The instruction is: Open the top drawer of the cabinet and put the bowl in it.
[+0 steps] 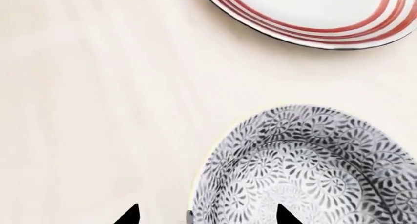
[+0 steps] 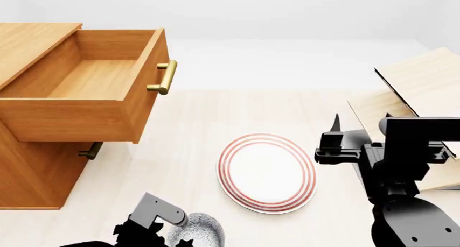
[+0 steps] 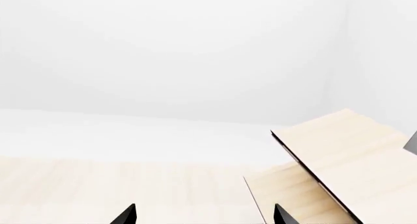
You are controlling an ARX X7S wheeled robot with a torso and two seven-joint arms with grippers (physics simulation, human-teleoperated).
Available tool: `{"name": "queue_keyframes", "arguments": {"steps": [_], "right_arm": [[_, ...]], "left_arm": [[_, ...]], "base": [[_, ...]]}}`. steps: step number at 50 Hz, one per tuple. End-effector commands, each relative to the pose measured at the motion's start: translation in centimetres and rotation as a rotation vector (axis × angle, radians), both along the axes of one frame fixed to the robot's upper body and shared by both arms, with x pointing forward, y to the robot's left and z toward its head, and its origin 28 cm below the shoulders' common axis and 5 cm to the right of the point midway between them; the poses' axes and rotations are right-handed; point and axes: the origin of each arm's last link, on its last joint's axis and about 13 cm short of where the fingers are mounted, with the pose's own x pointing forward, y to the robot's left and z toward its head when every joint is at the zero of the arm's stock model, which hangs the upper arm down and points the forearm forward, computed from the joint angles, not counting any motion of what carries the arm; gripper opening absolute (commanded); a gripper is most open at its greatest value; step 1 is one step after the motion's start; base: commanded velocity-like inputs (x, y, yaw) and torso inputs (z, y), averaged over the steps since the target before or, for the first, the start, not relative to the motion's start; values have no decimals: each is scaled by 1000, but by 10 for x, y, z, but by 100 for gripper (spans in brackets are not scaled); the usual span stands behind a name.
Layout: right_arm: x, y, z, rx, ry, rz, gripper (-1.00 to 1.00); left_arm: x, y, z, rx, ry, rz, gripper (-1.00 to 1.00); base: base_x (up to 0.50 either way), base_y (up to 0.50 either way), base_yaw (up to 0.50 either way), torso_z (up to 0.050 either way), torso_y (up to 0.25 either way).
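Straddling the rim of the bowl (image 1: 306, 170) with the left gripper (image 1: 207, 215), one dark fingertip (image 1: 285, 215) inside the patterned hollow, the other outside over the pale floor (image 1: 97, 112); spread apart, not yet pinching. Sitting low at the head view's bottom edge, bowl (image 2: 201, 228) holding nothing but that fingertip. Lying just beyond it, the red-ringed plate (image 2: 267, 173), bare. Standing pulled out from the cabinet (image 2: 29, 171) at the left, the top drawer (image 2: 93, 91), brass handle (image 2: 164, 78) facing outward, nothing showing inside. Hovering at the right, spread wide and holding nothing, the right gripper (image 3: 205, 215), facing the pale shelf rack (image 3: 339, 165).
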Motion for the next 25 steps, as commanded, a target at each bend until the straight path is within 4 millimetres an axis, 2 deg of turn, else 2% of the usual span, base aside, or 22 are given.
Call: {"name": "queue_keyframes", "arguments": {"steps": [1,25], "right_arm": [[0,0,-2,1,3,0,100],[0,0,-3,2,5,-2,100]], "left_arm": [[-2,0,-8,19,23,5,-100],[0,0,-4,6,9,11,-100]], "base": [[0,0,0,0,0],[0,0,0,0,0]]}}
